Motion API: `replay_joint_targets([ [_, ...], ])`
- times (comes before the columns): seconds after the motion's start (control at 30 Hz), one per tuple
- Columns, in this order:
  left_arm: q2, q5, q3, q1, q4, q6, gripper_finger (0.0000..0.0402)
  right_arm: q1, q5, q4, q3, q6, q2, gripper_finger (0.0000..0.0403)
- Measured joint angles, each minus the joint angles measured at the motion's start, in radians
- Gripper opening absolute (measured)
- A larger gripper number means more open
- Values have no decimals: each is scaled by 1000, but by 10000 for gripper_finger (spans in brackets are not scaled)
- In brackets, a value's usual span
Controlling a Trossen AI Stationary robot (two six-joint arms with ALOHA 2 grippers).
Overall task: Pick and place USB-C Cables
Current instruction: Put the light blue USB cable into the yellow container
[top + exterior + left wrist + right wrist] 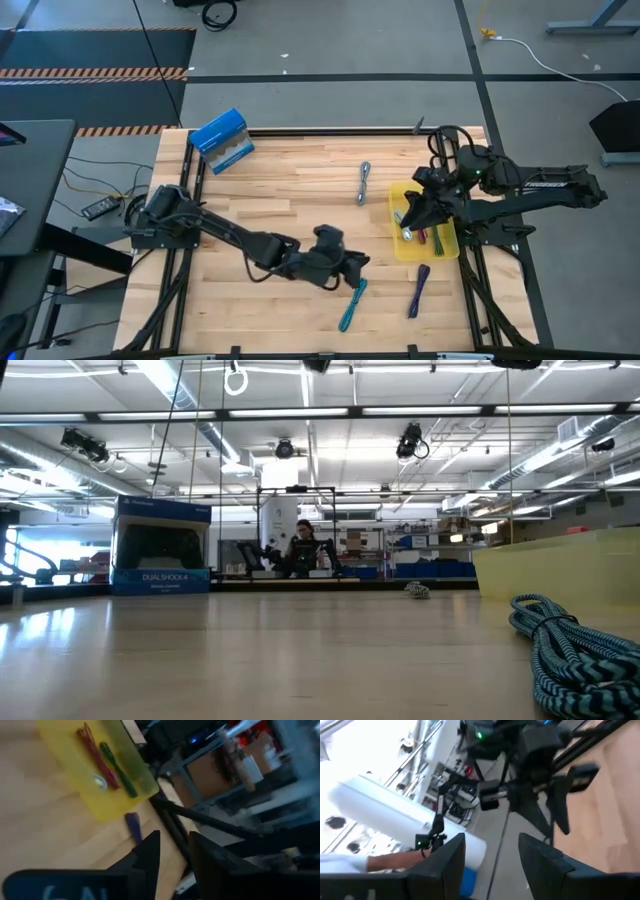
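Note:
My left gripper (357, 263) (175, 856) is open and empty near the table's middle, just above the teal cable (351, 305) (575, 650), which lies flat on the wood. My right gripper (406, 216) (492, 854) is open and empty over the left edge of the yellow tray (447, 245) (60, 740) (560, 565). In the tray lie the maroon cable (95, 755), the green cable (118, 769) and a pale bundle (408, 233) (100, 781). The purple cable (418, 290) (133, 826) lies just outside the tray's near end. The grey cable (365, 183) (417, 590) lies toward the far edge.
A blue box (222, 140) (160, 550) stands at the table's far left corner. Bare wood (270, 200) stretches between the box, the grey cable and my left arm. A person sits in the room beyond the table (303, 548).

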Motion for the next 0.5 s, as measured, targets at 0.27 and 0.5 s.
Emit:
replay_joint_targets([
  [0.27, 134, 148, 393, 38, -437, 146, 105, 10, -27, 23, 1, 63, -50, 190],
  [0.5, 266, 242, 589, 13, -682, 124, 105, 10, -52, 21, 1, 84, -118, 190],
])
